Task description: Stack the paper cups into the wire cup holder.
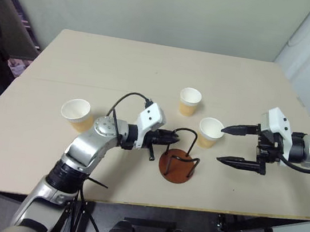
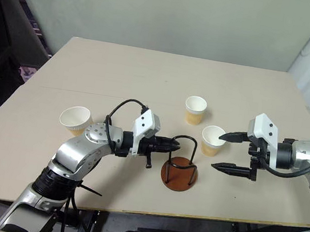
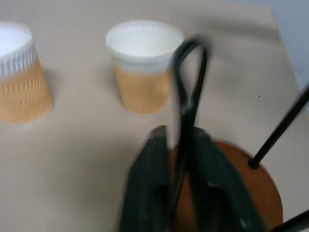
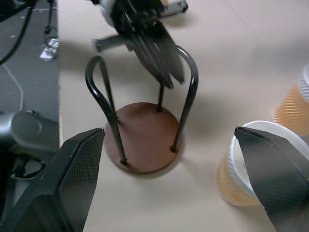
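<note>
One wire cup holder (image 1: 177, 164), three paper cups (image 1: 190, 102).

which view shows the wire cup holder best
The right wrist view: the whole wire cup holder, both loops and base, close up. The eye views show it small; the left wrist view shows one loop and part of the base.

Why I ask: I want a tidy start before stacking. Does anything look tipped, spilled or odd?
Nothing is tipped or spilled: all three paper cups stand upright, and the wire cup holder holds no cup. One oddity: the left gripper has its fingertips around one of the holder's wire loops.
</note>
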{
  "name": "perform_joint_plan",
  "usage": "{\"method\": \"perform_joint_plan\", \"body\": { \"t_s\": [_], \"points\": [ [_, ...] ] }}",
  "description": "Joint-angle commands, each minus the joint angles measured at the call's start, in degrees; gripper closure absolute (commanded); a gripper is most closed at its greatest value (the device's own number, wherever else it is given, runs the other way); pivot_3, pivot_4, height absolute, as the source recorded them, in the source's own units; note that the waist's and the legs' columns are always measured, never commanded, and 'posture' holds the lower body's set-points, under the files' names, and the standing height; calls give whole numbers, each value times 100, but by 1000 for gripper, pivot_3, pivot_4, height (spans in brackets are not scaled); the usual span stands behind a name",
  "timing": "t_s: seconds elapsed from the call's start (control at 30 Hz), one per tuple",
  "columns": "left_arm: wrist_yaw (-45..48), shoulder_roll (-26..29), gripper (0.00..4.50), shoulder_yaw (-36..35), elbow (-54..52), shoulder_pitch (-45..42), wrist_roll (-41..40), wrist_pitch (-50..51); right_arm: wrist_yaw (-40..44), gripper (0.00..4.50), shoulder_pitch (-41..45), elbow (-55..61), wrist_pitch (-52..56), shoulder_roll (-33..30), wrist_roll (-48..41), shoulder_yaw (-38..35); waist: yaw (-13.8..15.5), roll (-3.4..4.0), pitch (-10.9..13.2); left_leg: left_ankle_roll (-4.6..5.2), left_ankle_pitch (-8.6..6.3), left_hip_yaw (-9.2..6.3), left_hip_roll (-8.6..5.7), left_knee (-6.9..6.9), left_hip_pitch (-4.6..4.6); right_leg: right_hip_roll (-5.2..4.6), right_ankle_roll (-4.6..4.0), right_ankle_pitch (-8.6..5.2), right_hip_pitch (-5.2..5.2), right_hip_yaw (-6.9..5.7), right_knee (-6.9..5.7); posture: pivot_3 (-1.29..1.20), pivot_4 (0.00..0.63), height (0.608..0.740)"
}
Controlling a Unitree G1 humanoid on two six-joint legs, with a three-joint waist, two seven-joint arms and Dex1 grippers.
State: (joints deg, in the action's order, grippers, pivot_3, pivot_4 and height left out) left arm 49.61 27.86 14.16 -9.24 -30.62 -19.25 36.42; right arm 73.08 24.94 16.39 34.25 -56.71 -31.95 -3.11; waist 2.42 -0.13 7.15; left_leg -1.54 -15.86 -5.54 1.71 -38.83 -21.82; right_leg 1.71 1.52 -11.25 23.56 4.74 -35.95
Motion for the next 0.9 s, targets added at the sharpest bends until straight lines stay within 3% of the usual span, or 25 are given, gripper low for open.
{"method": "perform_joint_plan", "body": {
  "t_s": [0.03, 0.07, 0.43, 0.6, 0.8, 0.9],
  "points": [
    [-102, -17, 2574, 3, -206, 1, 102, -47, 26, 0, 162, -14, -166, -66, 121, 38, -1, 0, 0, 0, 0, 1, 0, -1, -1, 0, 0, 0, 2, 0, 1, 0, 150, 740],
    [-101, -10, 2248, -8, -211, 10, 113, -69, 8, 0, 214, -81, -201, -46, 186, 85, -2, 0, 0, 0, 0, 1, 0, -2, -1, 0, 0, 0, 2, 0, 1, 0, 150, 740],
    [-158, 518, 2248, -1001, -682, 442, -329, 61, -47, 0, 1132, -1290, -1092, 531, 1483, 1247, -85, 1, 0, 9, -7, 3, 7, 7, -2, 0, 4, 7, 22, 5, -5, 0, 150, 740],
    [-217, 858, 2248, -2096, -1355, 777, -1212, 516, 45, 0, 1647, -2196, -1662, 970, 2183, 1831, -141, 1, 0, 8, -10, 4, 9, 17, -8, -1, -6, 13, 42, 5, -5, 0, 150, 740],
    [-251, 1147, 2248, -2216, -1961, 1127, -1656, 951, 119, 0, 1931, -3036, -2267, 1244, 2711, 2089, -92, 4, 0, 13, -14, 7, 6, 19, -11, -18, -8, 13, 43, 3, -1, 0, 150, 740],
    [-282, 1409, 2215, -2571, -2049, 1239, -1797, 1046, 207, 596, 2029, -3347, -2521, 1370, 2869, 2138, -113, 4, 0, 10, -16, 9, 8, 20, -11, -20, -13, 15, 49, 2, -4, 0, 150, 740]
  ]
}}
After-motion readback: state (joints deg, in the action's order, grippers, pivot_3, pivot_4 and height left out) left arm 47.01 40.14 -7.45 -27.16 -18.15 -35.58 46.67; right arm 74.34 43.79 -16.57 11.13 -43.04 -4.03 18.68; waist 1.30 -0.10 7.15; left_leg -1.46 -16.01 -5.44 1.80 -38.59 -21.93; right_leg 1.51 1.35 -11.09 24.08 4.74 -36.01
